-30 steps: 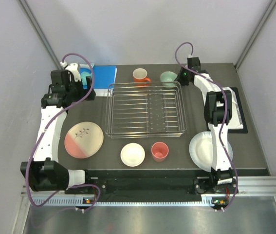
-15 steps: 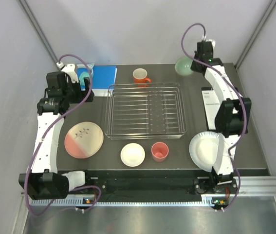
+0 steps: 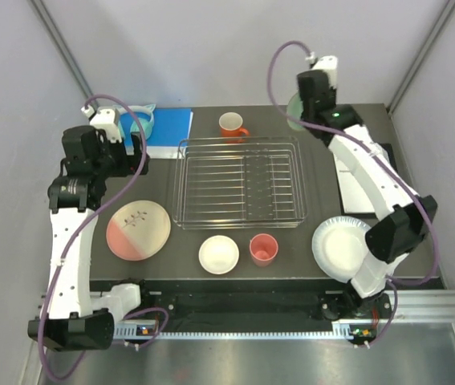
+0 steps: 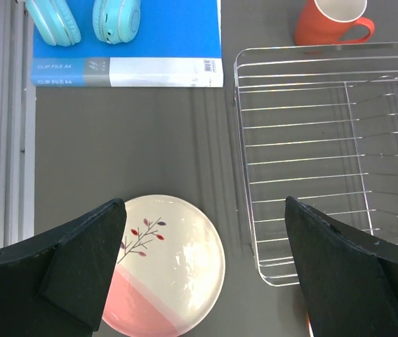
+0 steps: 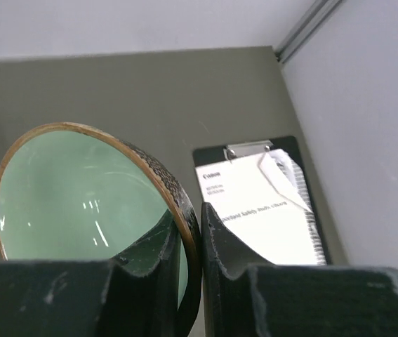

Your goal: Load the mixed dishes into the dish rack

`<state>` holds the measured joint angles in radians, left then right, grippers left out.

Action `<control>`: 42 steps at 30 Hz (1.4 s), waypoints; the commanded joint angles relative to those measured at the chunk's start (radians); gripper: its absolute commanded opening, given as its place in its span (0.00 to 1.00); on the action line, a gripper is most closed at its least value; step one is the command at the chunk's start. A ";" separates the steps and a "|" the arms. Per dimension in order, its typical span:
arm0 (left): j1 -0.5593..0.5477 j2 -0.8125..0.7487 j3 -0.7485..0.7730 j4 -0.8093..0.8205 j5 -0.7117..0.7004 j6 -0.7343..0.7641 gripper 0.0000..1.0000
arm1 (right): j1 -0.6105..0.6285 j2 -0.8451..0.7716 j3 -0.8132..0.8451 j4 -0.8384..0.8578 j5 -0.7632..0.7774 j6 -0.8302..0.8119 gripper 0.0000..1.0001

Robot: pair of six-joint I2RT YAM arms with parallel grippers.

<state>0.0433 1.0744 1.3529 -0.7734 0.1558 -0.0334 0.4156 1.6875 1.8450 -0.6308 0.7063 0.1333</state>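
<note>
One seemingly shallow rim pinch by your right gripper (image 5: 197, 217) holds the mint-green bowl (image 5: 79, 189) aloft beyond the dish rack (image 3: 239, 141) (left gripper (image 4: 204, 210) gapes empty); a fast swing could shake it loose.

the blue folder (image 4: 149, 35) reads "clip file a4" twice; print on the clipboard paper (image 5: 251, 203) is blurred.

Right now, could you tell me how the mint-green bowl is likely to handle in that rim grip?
The mint-green bowl looks rigid and glossy, so it may slip in the right pincer, shut only on its thin rim. Held tilted by one edge, it may swing. If ceramic, a drop could chip it.
</note>
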 commanded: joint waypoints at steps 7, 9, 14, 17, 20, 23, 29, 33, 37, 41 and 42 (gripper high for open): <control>-0.002 -0.065 0.038 -0.038 -0.022 0.018 0.99 | 0.265 0.201 0.013 -0.109 0.531 -0.170 0.00; -0.002 -0.068 0.040 -0.041 -0.025 0.024 0.99 | 0.287 0.248 0.020 -0.130 0.576 -0.178 0.00; 0.000 -0.074 0.040 -0.047 -0.033 0.026 0.99 | 0.307 0.294 0.030 -0.138 0.598 -0.185 0.00; 0.000 -0.079 0.032 -0.046 -0.035 0.026 0.99 | 0.308 0.314 0.019 -0.121 0.613 -0.213 0.00; 0.000 -0.082 0.020 -0.043 -0.035 0.026 0.99 | 0.308 0.327 -0.016 -0.087 0.616 -0.239 0.00; -0.002 -0.088 0.006 -0.038 -0.035 0.026 0.99 | 0.310 0.353 -0.024 -0.090 0.604 -0.227 0.00; -0.002 -0.096 -0.009 -0.030 -0.042 0.058 0.99 | 0.308 0.419 -0.030 -0.107 0.565 -0.169 0.00; 0.000 -0.100 -0.021 -0.023 -0.048 0.066 0.99 | 0.310 0.454 -0.023 -0.109 0.535 -0.153 0.00; -0.002 -0.100 -0.032 -0.017 -0.048 0.066 0.99 | 0.311 0.485 -0.015 -0.125 0.489 -0.109 0.00; -0.002 -0.099 -0.043 -0.006 -0.044 0.064 0.99 | 0.318 0.497 -0.012 -0.153 0.452 -0.078 0.16; 0.000 -0.099 -0.044 -0.004 -0.042 0.064 0.99 | 0.318 0.497 -0.013 -0.155 0.446 -0.072 0.27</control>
<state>0.0433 0.9905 1.3151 -0.8288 0.1150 0.0231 0.7177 2.1918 1.8061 -0.7765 1.1641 0.0082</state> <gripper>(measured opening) 0.991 0.148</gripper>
